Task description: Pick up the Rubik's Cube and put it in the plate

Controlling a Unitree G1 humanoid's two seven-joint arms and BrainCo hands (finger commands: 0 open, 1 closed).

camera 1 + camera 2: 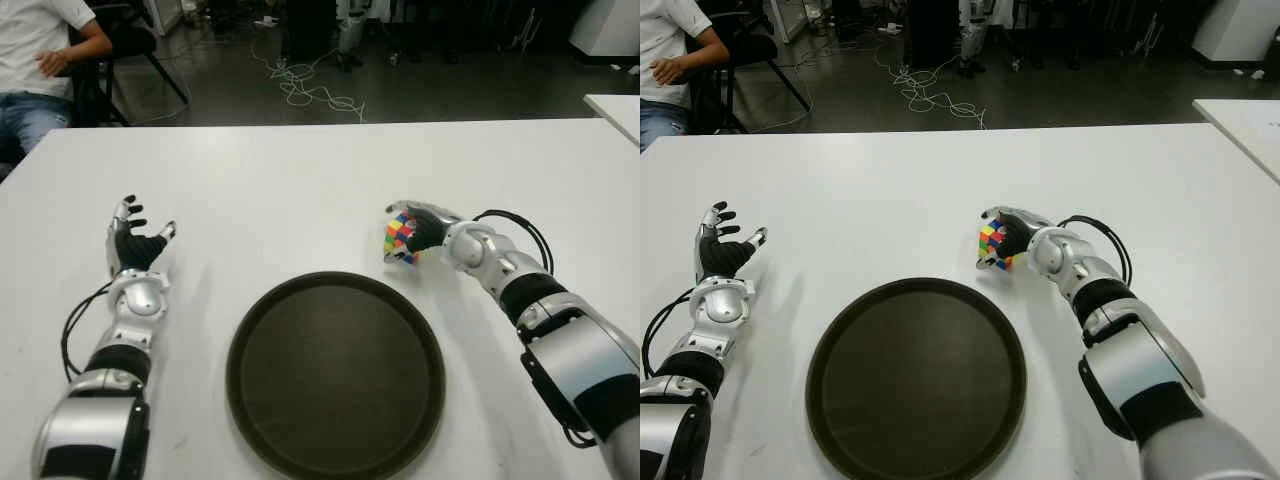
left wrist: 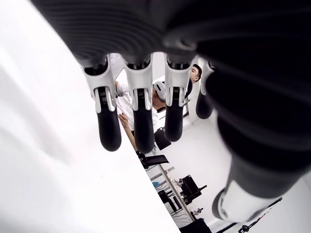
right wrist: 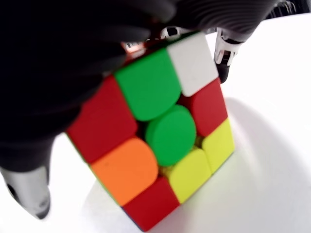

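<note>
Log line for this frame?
right hand: open around Rubik's Cube, beyond plate rim | left hand: open, idle left of plate | plate: empty

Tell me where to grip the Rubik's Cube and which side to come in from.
Grip the Rubik's Cube on two opposite flat faces, coming from the robot's right. The right hand is on that side already, its fingers still open around the cube beyond the plate's far right rim. Flat parallel faces give the fingers and thumb square contact; corners would likely slip. The left hand shows open, left of the plate.
</note>
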